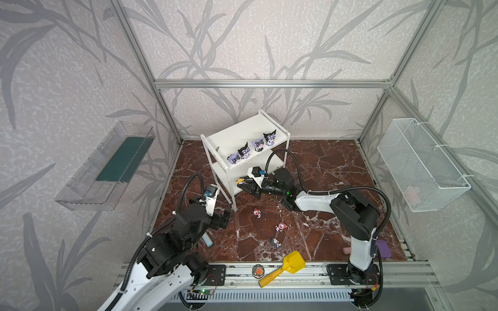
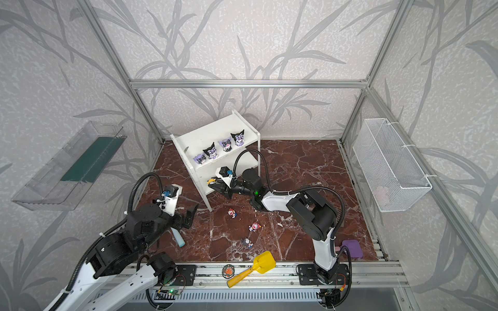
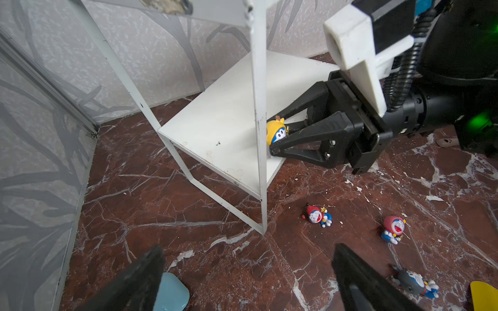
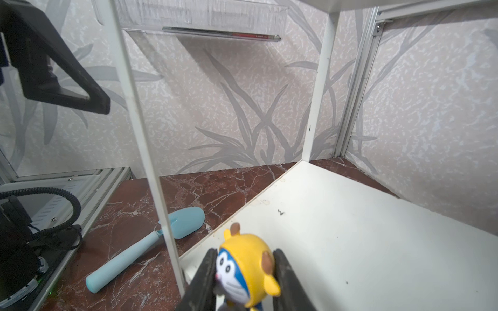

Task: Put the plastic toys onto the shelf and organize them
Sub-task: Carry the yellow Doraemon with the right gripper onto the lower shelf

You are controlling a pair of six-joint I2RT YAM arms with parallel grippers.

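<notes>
The right pincer (image 4: 245, 259) pinches the yellow-headed toy (image 3: 275, 132) by its head over the lower board (image 3: 223, 129) of the shelf (image 3: 258, 80), held level probably to clear the top board (image 1: 234, 137). The left pincer (image 3: 249, 250) hangs spread beside the shelf.

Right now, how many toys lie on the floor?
3: red-hooded toy nearest the shelf, pink-hooded toy mid-floor, grey toy by the yellow scoop. Others could be hidden from view.
</notes>
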